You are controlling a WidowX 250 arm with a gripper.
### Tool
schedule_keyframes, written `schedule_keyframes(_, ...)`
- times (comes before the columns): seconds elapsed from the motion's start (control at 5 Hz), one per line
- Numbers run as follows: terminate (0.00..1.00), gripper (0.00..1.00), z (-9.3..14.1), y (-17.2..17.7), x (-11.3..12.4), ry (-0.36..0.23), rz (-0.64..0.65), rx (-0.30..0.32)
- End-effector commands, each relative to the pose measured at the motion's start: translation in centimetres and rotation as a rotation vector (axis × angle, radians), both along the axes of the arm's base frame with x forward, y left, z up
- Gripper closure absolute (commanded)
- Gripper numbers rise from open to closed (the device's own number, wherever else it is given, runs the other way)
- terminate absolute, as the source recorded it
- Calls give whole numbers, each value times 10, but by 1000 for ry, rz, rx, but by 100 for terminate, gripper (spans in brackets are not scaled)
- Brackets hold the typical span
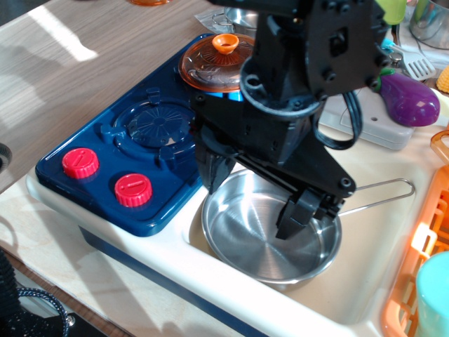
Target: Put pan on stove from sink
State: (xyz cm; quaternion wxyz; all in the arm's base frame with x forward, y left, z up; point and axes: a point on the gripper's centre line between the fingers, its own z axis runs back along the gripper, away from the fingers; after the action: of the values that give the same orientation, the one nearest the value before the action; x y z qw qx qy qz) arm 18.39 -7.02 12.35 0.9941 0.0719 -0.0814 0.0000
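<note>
The shiny steel pan [263, 242] lies in the cream-white sink [365, 270], its wire loop handle [384, 193] pointing right. My black gripper [256, 195] hangs low over the back of the pan with its jaws open. One fingertip [212, 172] is at the pan's back left rim, and the other [296, 216] hovers above the pan on the right. It holds nothing. The dark blue stove [105, 151] lies left of the sink, with two red knobs [81, 163] and a bare front burner [156, 125].
A pot with an orange transparent lid [216, 60] sits on the back burner. A purple eggplant [410, 98] and a spatula [415, 64] lie behind the sink. An orange dish rack [414, 281] with a teal cup [435, 298] stands at the right.
</note>
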Motion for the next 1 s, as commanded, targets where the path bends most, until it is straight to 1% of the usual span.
schedule_keyframes(0.0, 0, 0, 0, 0, 0, 0, 0, 0)
schedule_keyframes(0.2, 0, 0, 3, -14, -8, -42, -69, -19)
schedule_keyframes(0.6, 0, 0, 3, -32, -15, 4, -94, -68)
schedule_keyframes(0.8, 0, 0, -6, -35, -16, -2, -116, -92)
